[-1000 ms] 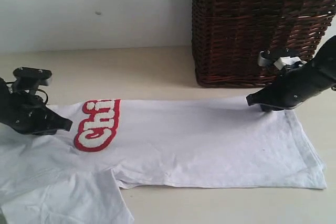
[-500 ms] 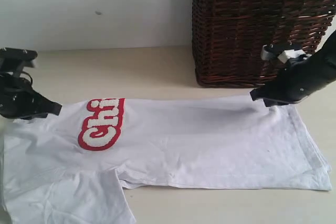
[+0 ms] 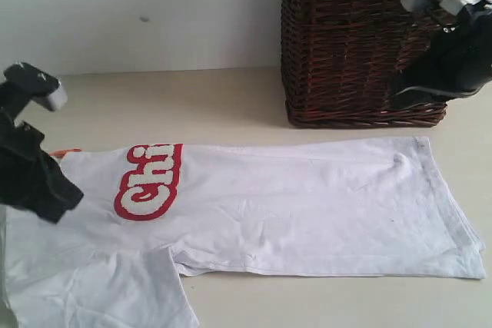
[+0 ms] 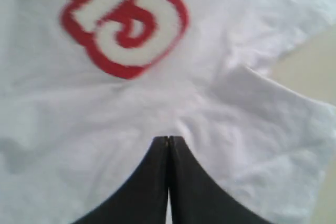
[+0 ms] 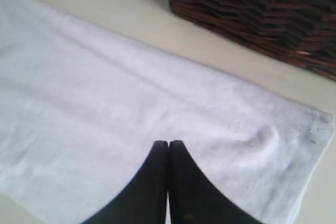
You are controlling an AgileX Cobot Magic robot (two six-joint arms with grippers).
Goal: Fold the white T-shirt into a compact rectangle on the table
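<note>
At the near side, white T-shirt point(image 3: 307, 205): we see it lying flat on the table point(image 3: 192, 105), from 8 to 4 o'clock, with the sleeve point(image 3: 100, 289) at 7.
Left gripper point(image 4: 168, 138): at 9 o'clock, over the shirt; clenched, grasping nothing.
Right gripper point(image 5: 168, 142): at 2 o'clock; also clenched and empty.
Wicker basket point(image 3: 346, 36): at 1 o'clock, behind the shirt.

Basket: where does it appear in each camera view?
Exterior view: basket at upper right, behind the T-shirt.
Left wrist view: not in it.
Right wrist view: basket beyond the T-shirt's edge.
Shared landmark: the T-shirt, in all three views.
</note>
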